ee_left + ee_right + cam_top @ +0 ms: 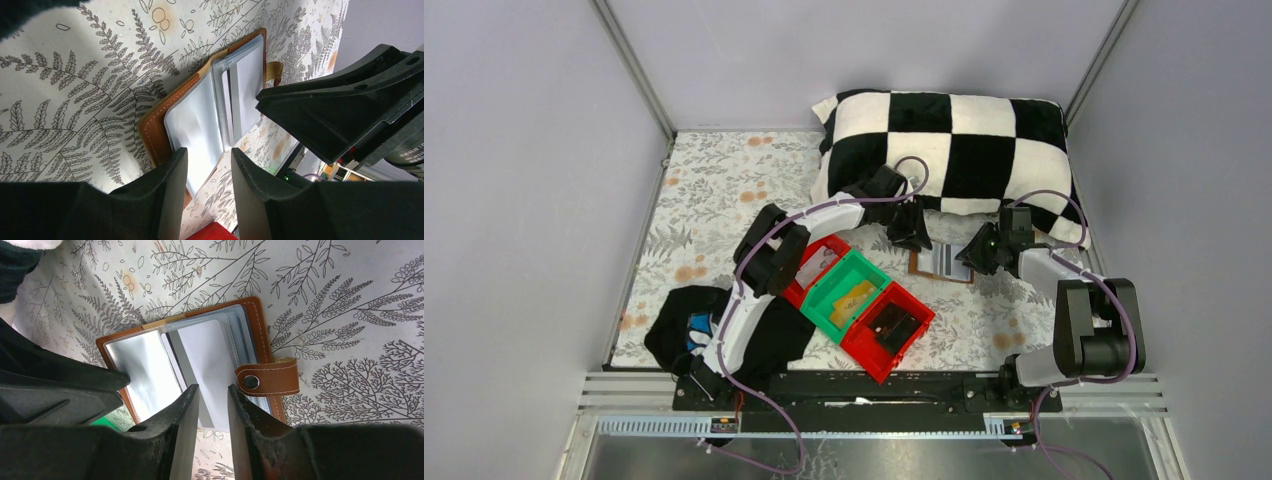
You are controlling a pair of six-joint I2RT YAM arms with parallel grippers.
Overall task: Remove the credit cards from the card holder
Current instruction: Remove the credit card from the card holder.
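the right gripper (212,389), jaws parted a narrow way with nothing clamped between them, hangs over a pale credit card (205,350) in the open card holder (261,325). the left gripper (206,152), likewise slightly open and empty, hangs over the holder's other clear sleeve (192,125). the holder lies right of centre in the overhead frame, on the fern-print cloth (714,190), just below a checkered pillow (954,130).
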